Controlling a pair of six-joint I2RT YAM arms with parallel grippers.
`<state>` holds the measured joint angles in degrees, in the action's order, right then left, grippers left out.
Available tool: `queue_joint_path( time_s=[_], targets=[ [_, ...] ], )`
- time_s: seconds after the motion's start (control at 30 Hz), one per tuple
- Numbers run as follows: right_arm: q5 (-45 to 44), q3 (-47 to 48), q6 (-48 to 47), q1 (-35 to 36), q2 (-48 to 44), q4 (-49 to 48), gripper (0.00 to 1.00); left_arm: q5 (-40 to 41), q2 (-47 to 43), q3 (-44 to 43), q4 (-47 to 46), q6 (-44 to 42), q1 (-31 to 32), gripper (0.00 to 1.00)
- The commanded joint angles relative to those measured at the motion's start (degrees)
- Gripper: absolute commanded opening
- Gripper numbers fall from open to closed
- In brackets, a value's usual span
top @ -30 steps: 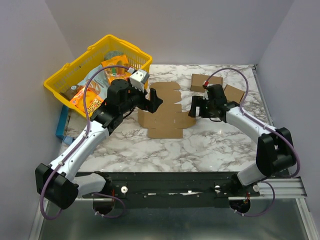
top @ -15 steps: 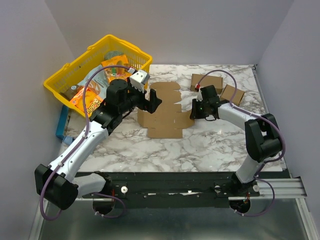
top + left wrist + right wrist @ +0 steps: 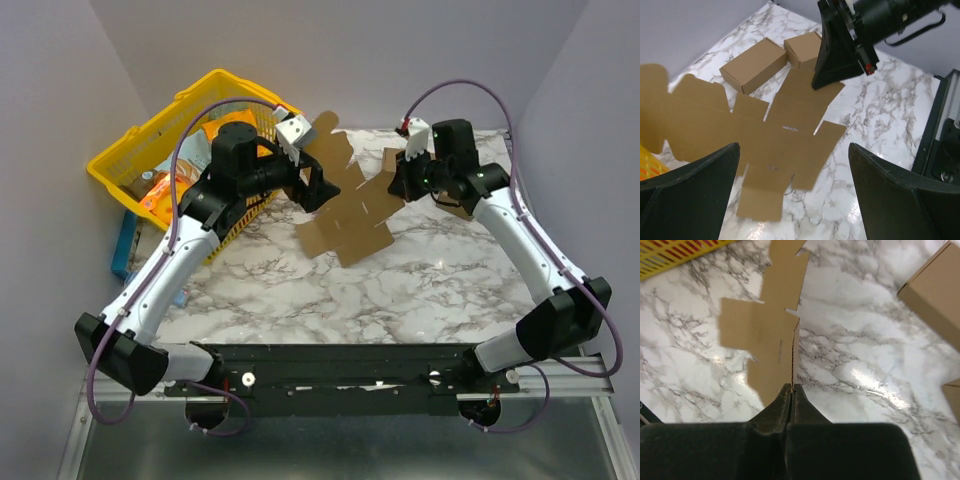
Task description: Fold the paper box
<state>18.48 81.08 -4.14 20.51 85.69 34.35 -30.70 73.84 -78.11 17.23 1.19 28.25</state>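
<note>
One paper box [image 3: 355, 215] within right pincer [image 3: 791, 389]

Bright even light; glare on marble table [image 3: 860, 376]; paper box [image 3: 785, 130] slightly blurred.

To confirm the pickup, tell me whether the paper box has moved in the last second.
Yes. The paper box lay flat; now it is raised and tilted, its far tab up beside the yellow basket.

- Robot lab test cell: plain grey panels [image 3: 400, 60] wall in a marble-patterned table [image 3: 420, 290].
- Left arm [image 3: 165, 275] and right arm [image 3: 525, 235] bolted to a black bar [image 3: 330, 365] on an aluminium rail [image 3: 565, 375].
</note>
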Motion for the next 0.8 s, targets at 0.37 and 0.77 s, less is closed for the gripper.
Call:
queue_joint_path(
  time_s=[0.37,0.77],
  targets=[
    [7.4,27.7,-16.2,-0.1,-3.6,36.1,0.01,-17.0,19.8,-40.3,23.3,-13.0,4.2,0.99],
    [15.0,24.5,-17.3,0.0,-7.2,36.1,0.01,-11.5,26.9,-44.8,31.6,-20.4,12.7,0.99]
  ],
)
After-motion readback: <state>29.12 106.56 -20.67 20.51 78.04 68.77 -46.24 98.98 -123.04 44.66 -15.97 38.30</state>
